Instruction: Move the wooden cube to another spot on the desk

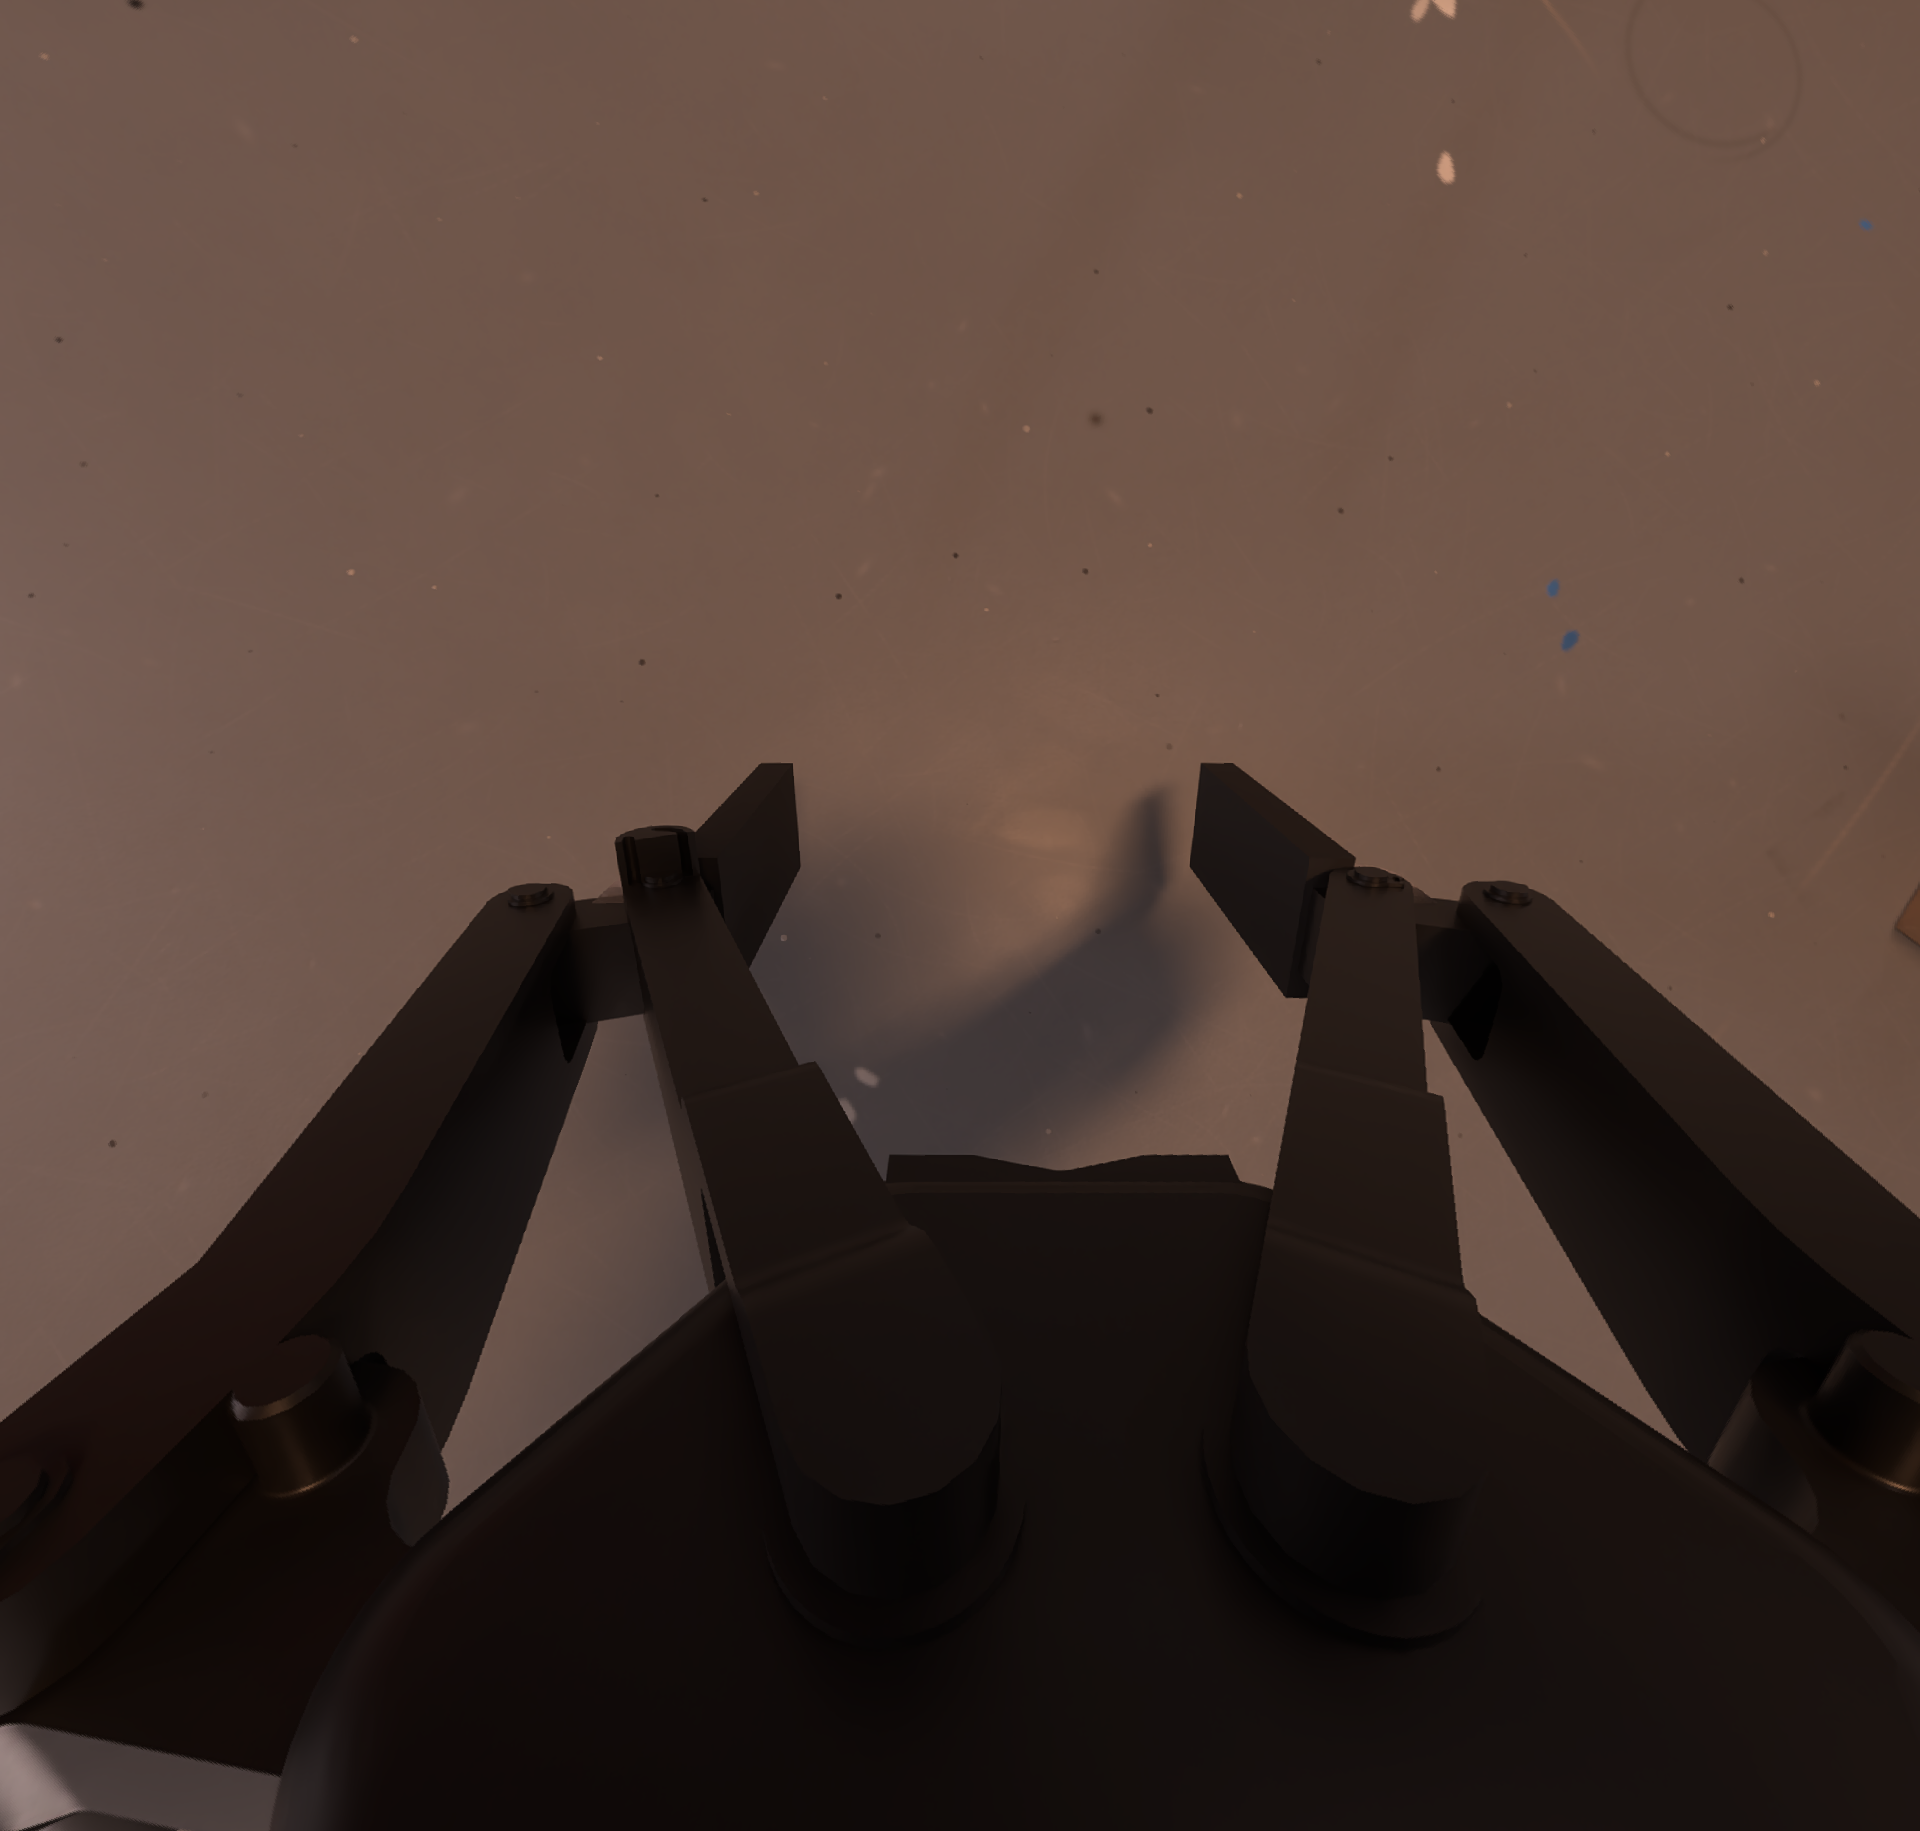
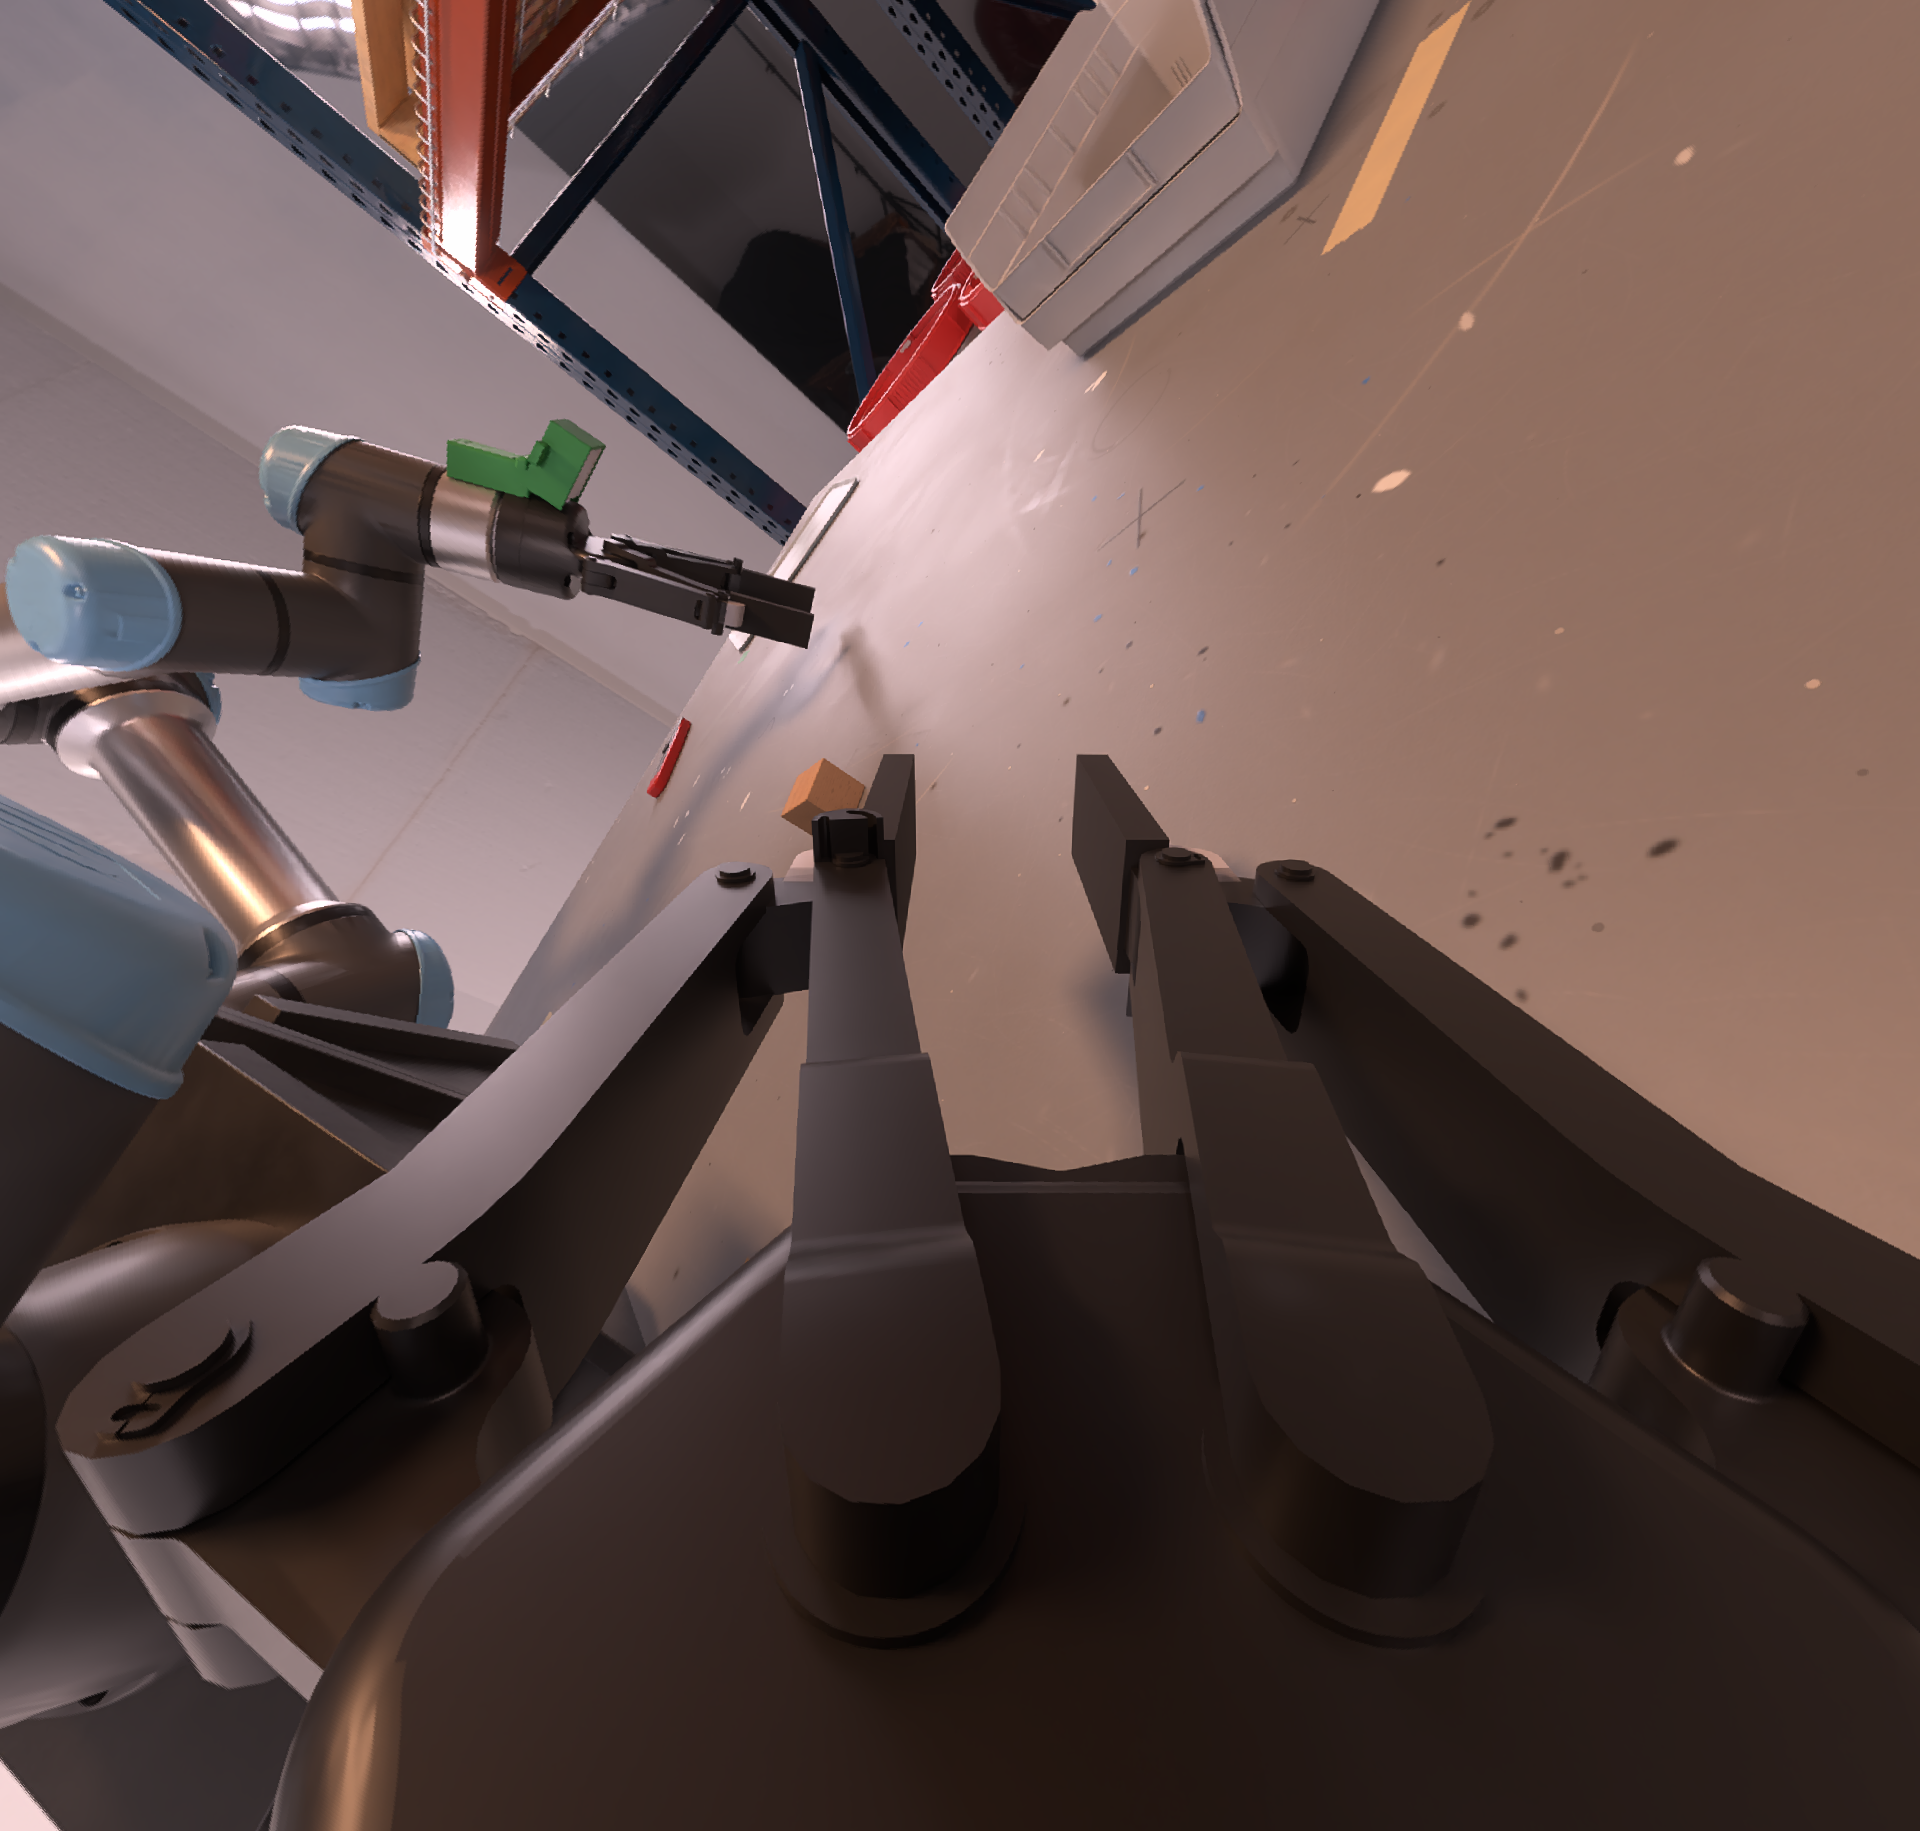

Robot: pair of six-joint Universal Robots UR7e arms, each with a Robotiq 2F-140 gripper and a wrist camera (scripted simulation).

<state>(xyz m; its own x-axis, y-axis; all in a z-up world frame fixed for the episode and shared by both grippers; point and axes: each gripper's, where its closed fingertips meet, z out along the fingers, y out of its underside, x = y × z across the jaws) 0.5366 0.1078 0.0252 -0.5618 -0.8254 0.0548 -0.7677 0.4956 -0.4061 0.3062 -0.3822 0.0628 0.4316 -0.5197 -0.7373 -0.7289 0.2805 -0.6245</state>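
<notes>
The wooden cube is a small tan block lying on the brown desk, just left of my right gripper's left fingertip and apart from it. My right gripper is open and empty, low over the desk. My left gripper is open and empty, pointing down at the bare desk. It also shows in the right wrist view, hovering above the desk a little beyond the cube. A tan corner shows at the right edge of the left wrist view; I cannot tell what it is.
A light grey open plastic bin and a red object stand at the desk's far end. A small red thing sits at the desk edge near the cube. A blue and orange rack stands beyond. The left arm reaches in from the left.
</notes>
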